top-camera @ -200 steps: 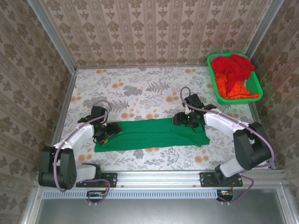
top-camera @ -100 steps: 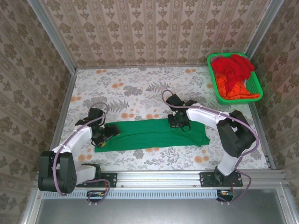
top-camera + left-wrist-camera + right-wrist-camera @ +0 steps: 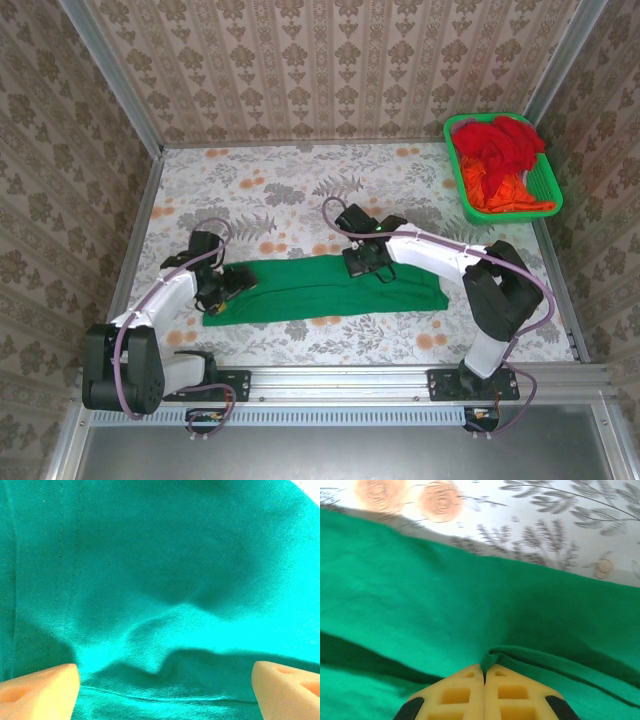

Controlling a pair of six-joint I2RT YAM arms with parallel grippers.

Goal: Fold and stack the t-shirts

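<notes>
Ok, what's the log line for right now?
left jaws: open over green shirt | right jaws: shut on green shirt | basket: red and orange shirts

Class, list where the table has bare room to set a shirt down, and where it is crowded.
Free: table between back wall and shirt; the strip between shirt and near rail. Crowded: the basket, far right.

The table [image 3: 300, 190], floral-patterned all over, bears two things: a green shirt [image 3: 300, 290] lying flat as a long strip across its front part, and a green basket [image 3: 545, 180] at the far right corner, well apart from it
</notes>
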